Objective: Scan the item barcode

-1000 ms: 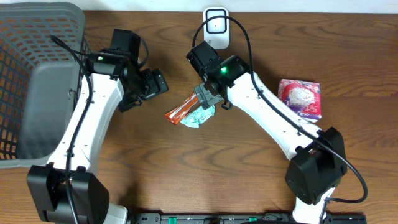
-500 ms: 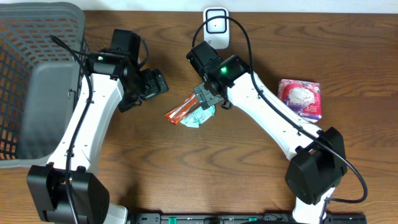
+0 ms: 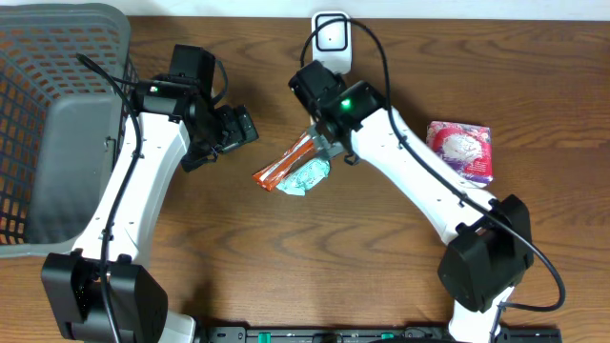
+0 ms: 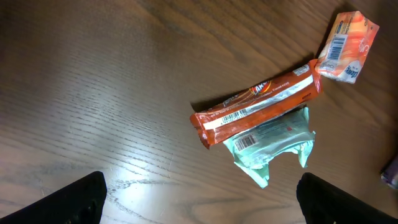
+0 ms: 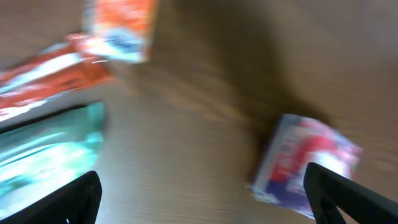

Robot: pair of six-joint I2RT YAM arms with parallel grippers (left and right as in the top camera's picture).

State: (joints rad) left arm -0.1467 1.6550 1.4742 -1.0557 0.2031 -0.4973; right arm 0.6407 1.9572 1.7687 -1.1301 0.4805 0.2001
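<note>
The left gripper (image 4: 200,204) hangs with its jaws spread wide and nothing between them, its dark fingertips (image 4: 68,202) above bare table (image 4: 93,93). The right gripper (image 5: 202,200) is likewise parted and empty.

Just ahead of the left gripper lies an orange bar (image 4: 258,102), its long white seam and a barcode facing up; its lettering is too small to read. Touching its lower edge is a teal packet (image 4: 270,140) bearing a white barcode label. Near the bar's far end sits a small orange pack (image 4: 345,46) with a white barcode panel. That makes three barcodes showing.

Well apart to the right lies a pink and purple packet (image 3: 462,150), the fourth item. One white scanner (image 3: 331,38) stands at the table's far edge, and one grey basket (image 3: 38,57) at the left.
</note>
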